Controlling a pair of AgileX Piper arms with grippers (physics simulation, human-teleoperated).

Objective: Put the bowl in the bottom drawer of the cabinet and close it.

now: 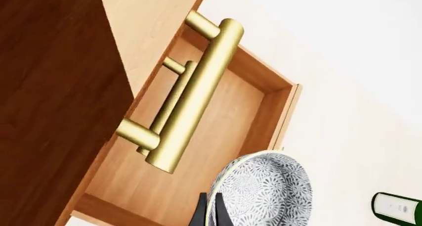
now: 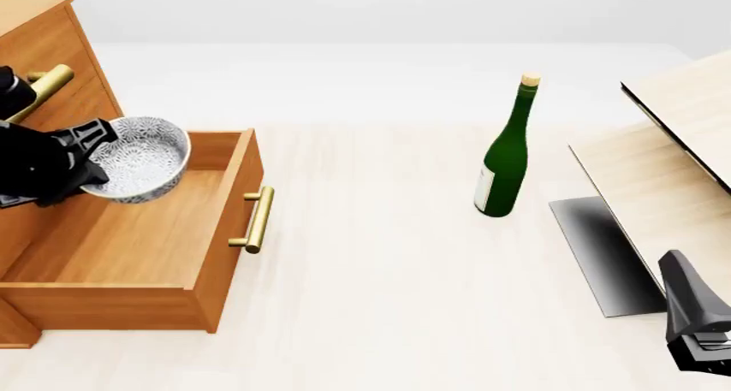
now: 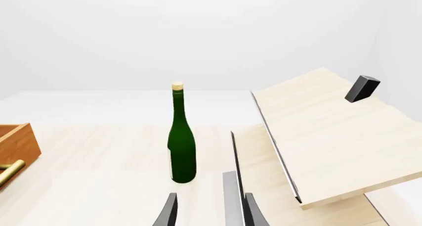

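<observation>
The speckled silvery bowl (image 2: 139,160) hangs tilted over the back part of the open bottom drawer (image 2: 115,301), clear of the drawer floor. My left gripper (image 2: 98,151) is shut on its rim. In the left wrist view the bowl (image 1: 270,191) sits right at the dark fingertips (image 1: 201,213), with the drawer's wooden inside (image 1: 224,132) beyond it. The cabinet (image 2: 57,49) stands at the far left. My right gripper (image 2: 699,327) is low at the right, far from the cabinet, open with nothing between its fingers (image 3: 170,211).
A tall green bottle (image 2: 502,160) stands mid-table, right of the drawer's brass handle (image 2: 258,220). A pale plywood structure (image 2: 674,160) with a dark panel (image 2: 600,250) fills the right side. An upper drawer's brass handle (image 1: 197,92) lies close in front of the left wrist camera.
</observation>
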